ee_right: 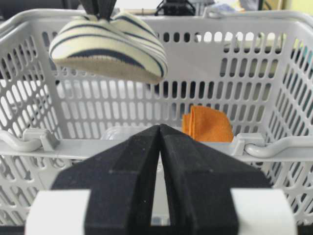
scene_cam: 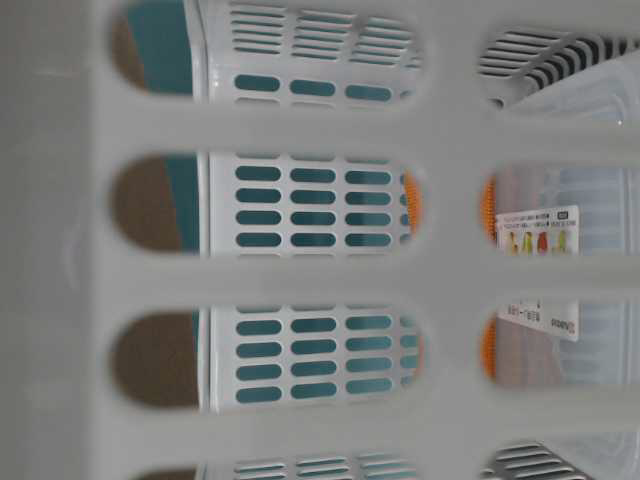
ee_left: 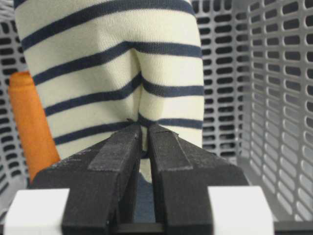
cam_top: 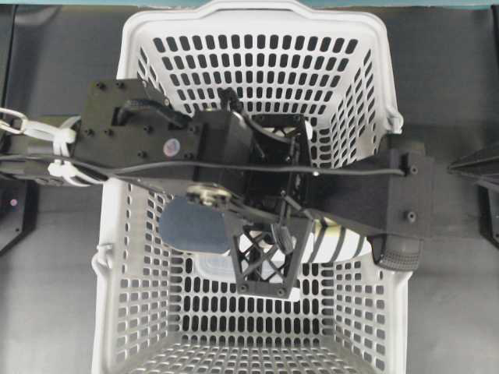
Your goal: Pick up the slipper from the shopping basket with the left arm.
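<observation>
I am pinching the slipper (ee_left: 112,73) with my left gripper (ee_left: 145,134), jaws clenched on its striped upper. It is hanging above the floor of the shopping basket (ee_right: 274,78), where an orange cloth (ee_right: 206,125) is lying.

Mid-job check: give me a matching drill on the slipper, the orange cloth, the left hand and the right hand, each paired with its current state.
Things:
1. slipper
2. orange cloth
3. left hand
4. right hand

States:
A. shut, holding nothing, outside the shopping basket
B. lying down inside the basket
C. hanging up near the rim
D. pinched on striped fabric

Pairs: 1-C, 2-B, 3-D, 4-A
</observation>
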Motion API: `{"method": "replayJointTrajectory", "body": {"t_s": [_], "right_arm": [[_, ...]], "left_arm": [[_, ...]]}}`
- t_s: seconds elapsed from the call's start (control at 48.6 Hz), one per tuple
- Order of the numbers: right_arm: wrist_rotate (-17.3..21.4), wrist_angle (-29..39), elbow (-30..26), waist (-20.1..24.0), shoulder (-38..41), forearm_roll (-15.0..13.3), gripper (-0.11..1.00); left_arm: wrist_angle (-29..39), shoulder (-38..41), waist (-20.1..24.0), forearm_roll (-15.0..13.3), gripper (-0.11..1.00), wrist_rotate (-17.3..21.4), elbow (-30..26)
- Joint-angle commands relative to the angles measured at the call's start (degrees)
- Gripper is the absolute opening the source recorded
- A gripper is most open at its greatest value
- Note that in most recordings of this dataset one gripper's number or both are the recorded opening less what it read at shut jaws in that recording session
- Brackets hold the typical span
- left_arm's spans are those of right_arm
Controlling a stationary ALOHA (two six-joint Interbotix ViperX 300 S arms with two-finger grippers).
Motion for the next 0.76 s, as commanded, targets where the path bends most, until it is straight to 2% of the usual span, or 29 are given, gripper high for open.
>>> {"method": "replayJointTrajectory", "body": {"t_s": [0.0,0.165,0.371,0.741], "right_arm": [[0.0,-0.44,-0.35,0.09,0.26,0.26,0.0],[0.0,-0.35,-0.35,0.18,0.26,0.26,0.0],[0.0,-0.35,-0.35,0.09,0.26,0.26,0.0],[0.0,-0.53,-0.26,0.09,0.35,0.26,0.0]], "left_arm": [[0.44,-0.88,-0.18,0.18,0.05,0.09,-1.67],[2.55,-0.79,-0.09,0.18,0.05,0.18,-2.37],[5.8,0.7,0.0,0.18,0.05,0.18,-5.98],[8.44,1.05,0.62,0.26,0.05,0.18,-6.5]]}}
